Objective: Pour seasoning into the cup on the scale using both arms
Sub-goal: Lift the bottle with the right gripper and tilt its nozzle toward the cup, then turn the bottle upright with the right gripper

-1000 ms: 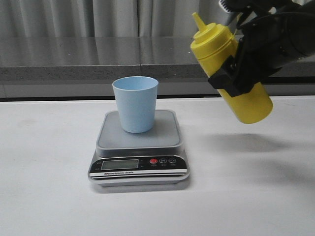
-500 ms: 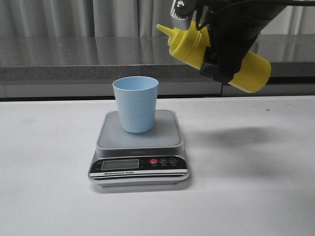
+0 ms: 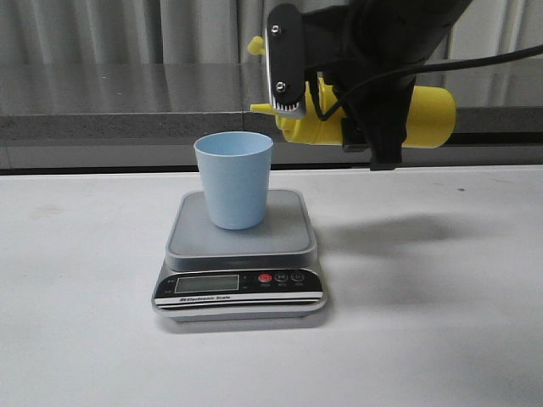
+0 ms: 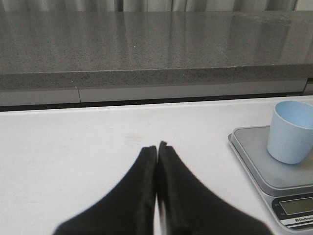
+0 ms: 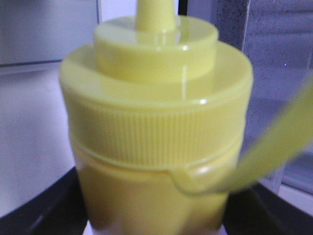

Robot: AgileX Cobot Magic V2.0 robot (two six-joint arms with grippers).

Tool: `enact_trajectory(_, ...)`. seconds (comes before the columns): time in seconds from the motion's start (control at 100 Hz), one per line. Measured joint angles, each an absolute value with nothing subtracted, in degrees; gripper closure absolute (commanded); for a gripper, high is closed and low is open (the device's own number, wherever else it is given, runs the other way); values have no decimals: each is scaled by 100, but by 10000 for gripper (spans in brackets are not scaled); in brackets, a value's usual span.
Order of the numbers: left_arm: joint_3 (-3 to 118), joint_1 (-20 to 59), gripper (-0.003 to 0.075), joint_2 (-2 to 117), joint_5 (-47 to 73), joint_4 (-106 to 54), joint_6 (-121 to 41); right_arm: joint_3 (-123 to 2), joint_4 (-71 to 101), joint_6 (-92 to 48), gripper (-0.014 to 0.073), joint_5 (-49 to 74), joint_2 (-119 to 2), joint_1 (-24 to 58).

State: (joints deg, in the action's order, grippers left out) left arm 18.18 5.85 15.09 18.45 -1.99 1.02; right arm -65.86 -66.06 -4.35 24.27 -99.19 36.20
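Tilting further since the earlier frames, the seasoning (image 3: pixel 428 114) has swung from a steep diagonal off to the right of the cup (image 3: pixel 234 179) to lying almost level, and it has drifted in toward the cup. Its cone nozzle now points at the cup from the right and sits just above rim height, already over the right part of the opening. The right gripper (image 3: pixel 365 93) is clamped round the bottle's middle; the right wrist view is filled with the ribbed collar and the tether of the seasoning (image 5: pixel 156 127), with dark finger edges at either side of it.

Beneath the cup, the scale (image 3: pixel 240 254) carries it near the back of its platform, upright. The left gripper (image 4: pixel 156 161) is held high over the table well to the left of the cup, its two fingers pressed together and holding nothing.

To pour well, I judge the nozzle tip should be carried over the middle of the cup's mouth before the bottle tips below level, staying clear of the rim so the cup is not nudged on the scale. The small cap is off the nozzle. Squeezing gently would let the reading be followed
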Motion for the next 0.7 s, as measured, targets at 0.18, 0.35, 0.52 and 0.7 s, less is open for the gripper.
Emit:
enact_trajectory(0.18, 1818, 585, 740, 1509, 1845, -199, 102, -6597, -6947, -439, 433, 2561, -9919, 3710)
enact_trajectory(0.35, 1818, 585, 740, 1509, 1845, -199, 102, -6620, -7308, -439, 433, 2715, -9919, 3733)
enact_trajectory(0.52, 1818, 585, 740, 1509, 1845, -199, 102, -6620, -7479, -439, 433, 2807, -9919, 3733)
enact_trajectory(0.7, 1818, 585, 740, 1509, 1845, -199, 102, -6620, -7502, -439, 433, 2790, -9919, 3733)
